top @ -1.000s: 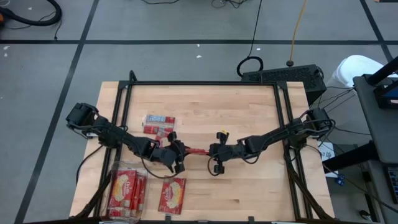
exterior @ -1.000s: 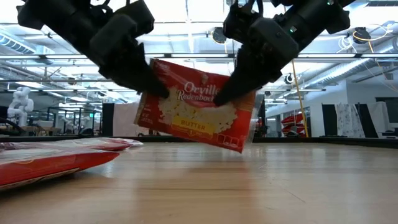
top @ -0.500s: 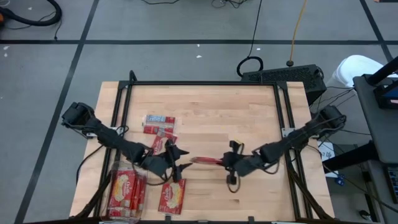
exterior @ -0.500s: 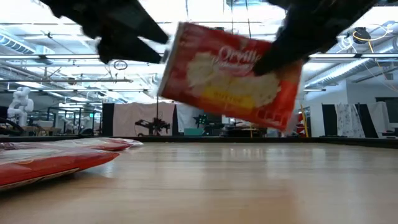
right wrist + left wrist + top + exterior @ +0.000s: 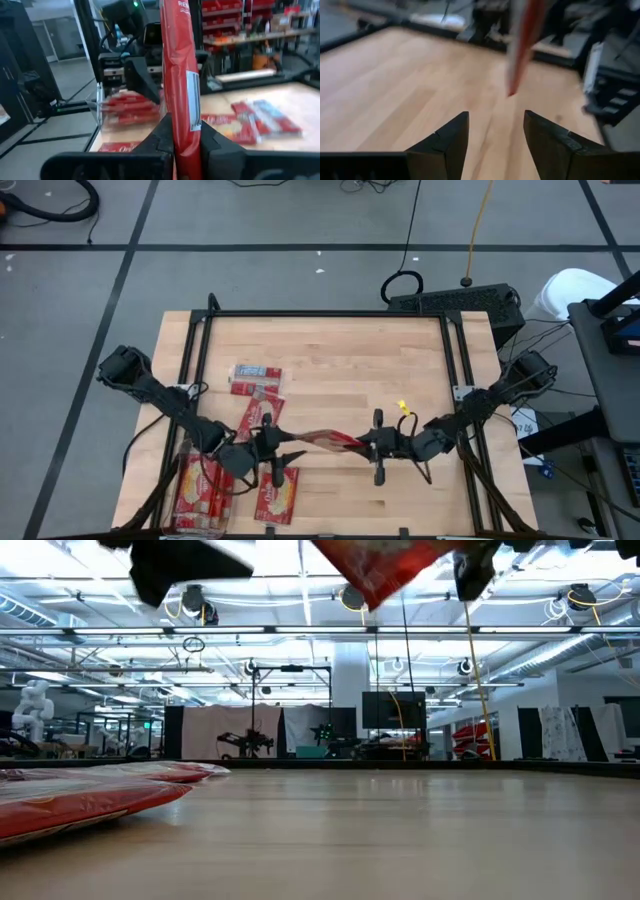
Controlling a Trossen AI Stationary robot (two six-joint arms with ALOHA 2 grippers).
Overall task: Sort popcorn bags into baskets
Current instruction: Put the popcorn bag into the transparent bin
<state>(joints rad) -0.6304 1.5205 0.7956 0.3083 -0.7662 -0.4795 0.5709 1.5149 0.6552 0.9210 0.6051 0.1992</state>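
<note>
My right gripper [image 5: 358, 444] [image 5: 183, 131] is shut on a red popcorn bag [image 5: 325, 439], which reaches out from it toward the table's left. In the low view the bag [image 5: 385, 562] is high above the table. My left gripper [image 5: 290, 452] [image 5: 495, 120] is open just left of the bag's free end [image 5: 520, 45] and apart from it. The see-through bin [image 5: 180, 480] stands at the near left corner with red bags inside. Another bag [image 5: 278, 494] lies flat beside the bin; two more [image 5: 255, 378] [image 5: 260, 417] lie flat farther back. My right gripper pinches the red bag between its two fingers at the bag's right end [image 5: 182, 117]. The fingers come level from the table's right, along the bag. The bag is lifted clear of the table, stands on edge and sticks out from the fingers toward my left gripper.
A black frame [image 5: 330, 314] runs around the wooden table's far and side edges. Cables and a power strip [image 5: 455, 302] lie on the floor beyond the far edge. Bare wood lies in the table's middle and right half [image 5: 400, 370].
My left gripper let go of the bag, opened and moved toward the near edge. My right gripper kept its hold, carried the bag toward the near edge and raised it; in the low view the bag climbed to the top of the picture.
</note>
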